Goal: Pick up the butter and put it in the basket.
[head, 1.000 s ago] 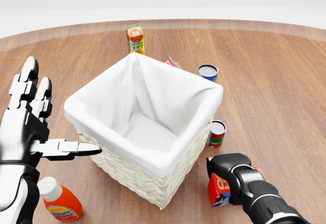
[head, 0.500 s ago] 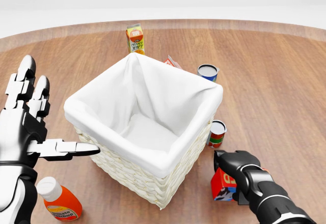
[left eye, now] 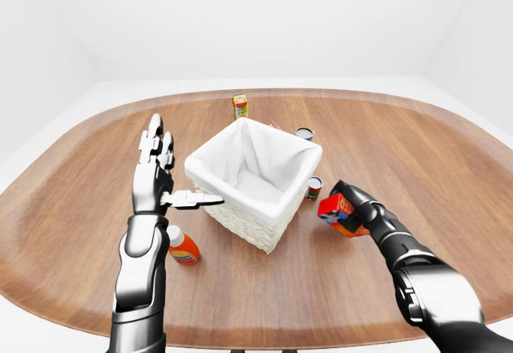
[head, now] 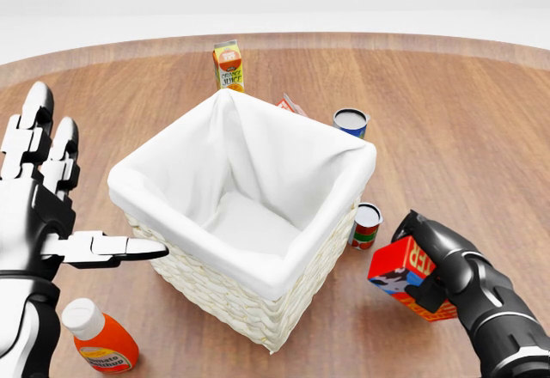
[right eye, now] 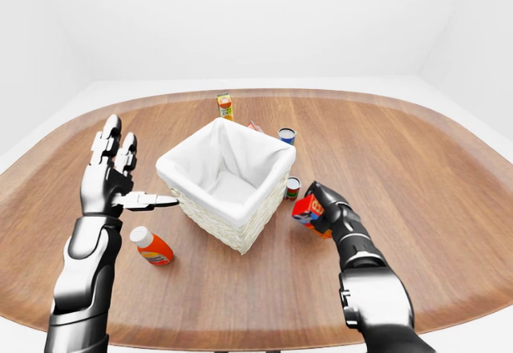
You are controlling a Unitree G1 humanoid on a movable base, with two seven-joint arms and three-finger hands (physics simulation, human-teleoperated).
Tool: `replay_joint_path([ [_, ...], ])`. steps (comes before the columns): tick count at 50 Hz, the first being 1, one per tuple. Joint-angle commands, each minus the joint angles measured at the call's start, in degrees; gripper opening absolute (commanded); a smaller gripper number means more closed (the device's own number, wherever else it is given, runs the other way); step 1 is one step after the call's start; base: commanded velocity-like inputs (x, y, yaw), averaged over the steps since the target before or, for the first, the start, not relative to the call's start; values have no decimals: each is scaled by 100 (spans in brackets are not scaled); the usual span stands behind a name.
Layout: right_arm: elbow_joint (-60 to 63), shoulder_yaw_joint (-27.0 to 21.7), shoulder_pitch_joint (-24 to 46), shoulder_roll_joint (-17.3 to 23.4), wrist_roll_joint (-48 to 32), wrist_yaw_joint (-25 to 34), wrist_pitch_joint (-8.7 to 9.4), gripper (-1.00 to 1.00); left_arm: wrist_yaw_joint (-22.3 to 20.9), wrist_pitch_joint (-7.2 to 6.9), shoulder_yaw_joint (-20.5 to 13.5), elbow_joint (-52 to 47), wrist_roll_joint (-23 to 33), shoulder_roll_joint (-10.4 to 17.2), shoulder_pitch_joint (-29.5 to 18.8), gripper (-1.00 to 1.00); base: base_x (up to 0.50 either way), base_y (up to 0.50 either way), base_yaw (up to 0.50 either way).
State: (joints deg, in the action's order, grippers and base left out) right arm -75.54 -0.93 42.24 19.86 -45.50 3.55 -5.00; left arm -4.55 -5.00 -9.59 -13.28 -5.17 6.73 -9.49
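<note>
Right hand (head: 447,266) clamped around the butter (head: 406,277); box tilted, clear of the table (head: 481,120), just right of the basket (head: 249,266) in head view. Left hand (head: 39,215) open, fingers spread, beside basket's left wall.

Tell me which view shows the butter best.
The head view: the butter is largest there, red box with lettering legible, gripped by the right hand. Both eye views show it small, partly covered by fingers.

Red packet (head: 290,104) mostly behind basket (head: 215,288)
</note>
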Motion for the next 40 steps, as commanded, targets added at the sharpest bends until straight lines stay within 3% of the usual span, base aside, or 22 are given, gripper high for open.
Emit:
replay_joint_path([
  [1, 397, -328, 243, 348, 1057, 210, 0, -100, 6, 0, -2, -121, 22, -12, 22, 100, 0, 0, 0],
  [15, 684, -688, 945, 663, 2291, 488, 0, -100, 15, 0, -16, -226, 17, -25, 73, 100, 0, 0, 0],
  [27, 763, -739, 1678, 782, 2738, 12, 0, -100, 10, 0, -9, -260, 14, -29, 62, 100, 0, 0, 0],
  [40, 1105, -748, 2152, 566, 3277, -27, 0, -100, 6, 0, 10, -161, 37, -52, 104, 100, 0, 0, 0],
])
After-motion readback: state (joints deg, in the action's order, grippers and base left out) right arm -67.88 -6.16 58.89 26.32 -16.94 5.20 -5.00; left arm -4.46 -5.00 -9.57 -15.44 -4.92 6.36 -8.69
